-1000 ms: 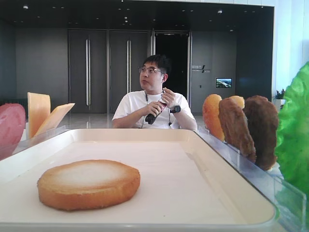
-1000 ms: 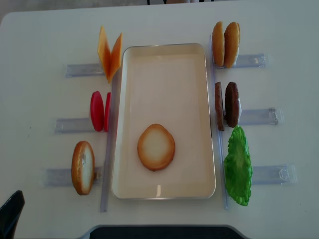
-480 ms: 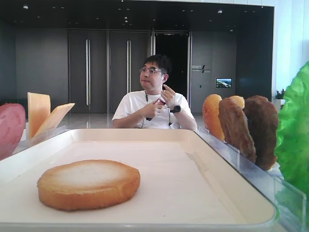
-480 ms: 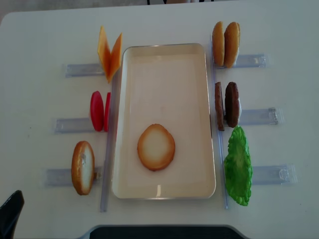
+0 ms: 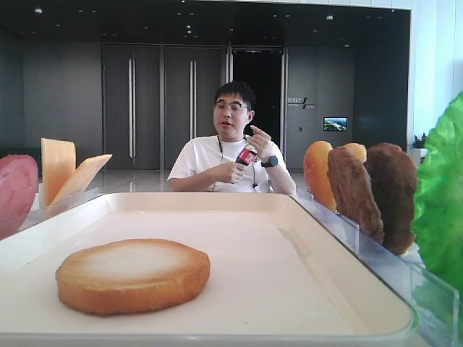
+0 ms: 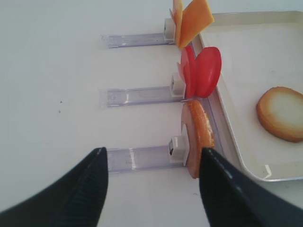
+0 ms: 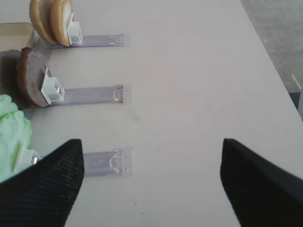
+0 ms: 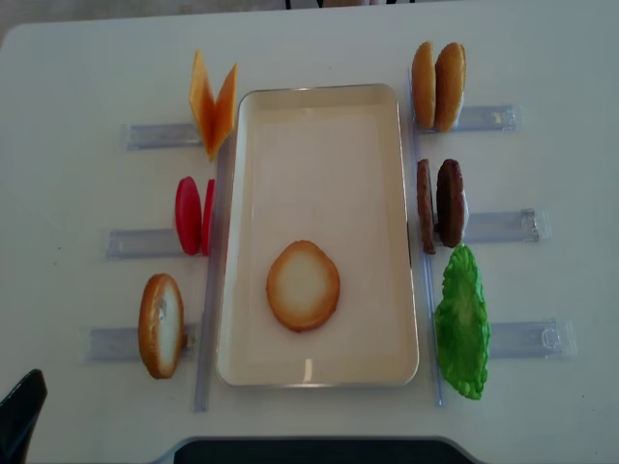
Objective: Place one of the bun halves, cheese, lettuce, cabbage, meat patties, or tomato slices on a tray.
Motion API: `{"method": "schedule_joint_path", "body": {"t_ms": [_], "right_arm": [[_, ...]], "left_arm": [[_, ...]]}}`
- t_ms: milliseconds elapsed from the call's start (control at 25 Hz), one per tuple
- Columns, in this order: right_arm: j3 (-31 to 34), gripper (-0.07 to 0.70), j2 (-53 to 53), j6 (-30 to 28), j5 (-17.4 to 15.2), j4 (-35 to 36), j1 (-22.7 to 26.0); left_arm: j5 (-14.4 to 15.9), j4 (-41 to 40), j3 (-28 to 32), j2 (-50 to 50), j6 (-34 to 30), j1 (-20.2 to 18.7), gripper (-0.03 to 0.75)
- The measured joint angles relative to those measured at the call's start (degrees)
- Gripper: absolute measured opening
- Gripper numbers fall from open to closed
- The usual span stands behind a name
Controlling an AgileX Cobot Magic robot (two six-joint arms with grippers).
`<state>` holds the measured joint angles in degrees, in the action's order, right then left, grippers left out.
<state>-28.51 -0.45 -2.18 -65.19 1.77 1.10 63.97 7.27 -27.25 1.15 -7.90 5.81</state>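
Note:
A cream-white tray [image 8: 319, 126] lies mid-table with one bun half [image 8: 303, 285] flat on it, pale face up. Left of the tray, cheese [image 8: 212, 104], tomato slices [image 8: 189, 215] and another bun half [image 8: 161, 326] stand upright in holders. On its right stand two bun halves [image 8: 437, 85], meat patties [image 8: 440, 203] and lettuce [image 8: 461, 324]. No cabbage is in view. My left gripper [image 6: 151, 189] hangs open and empty over the table, near the upright bun half [image 6: 199, 137]. My right gripper [image 7: 149, 184] is open and empty, right of the lettuce [image 7: 12, 137].
Clear plastic holder rails [image 8: 131, 242] reach outward from each food piece on both sides. A man [image 5: 231, 155] sits behind the far end of the table. A dark edge [image 8: 309, 449] borders the table's near side.
The food and the tray have not moved. The man behind the table has turned his head forward and raised a small bottle.

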Motion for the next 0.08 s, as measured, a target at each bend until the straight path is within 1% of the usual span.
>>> {"method": "schedule_joint_path", "body": {"t_ms": [80], "right_arm": [[0.00,0.589,0.00,0.00,0.00,0.00,0.00]], "left_arm": [[0.00,0.00,0.00,0.00,0.00,0.00,0.463]]}}
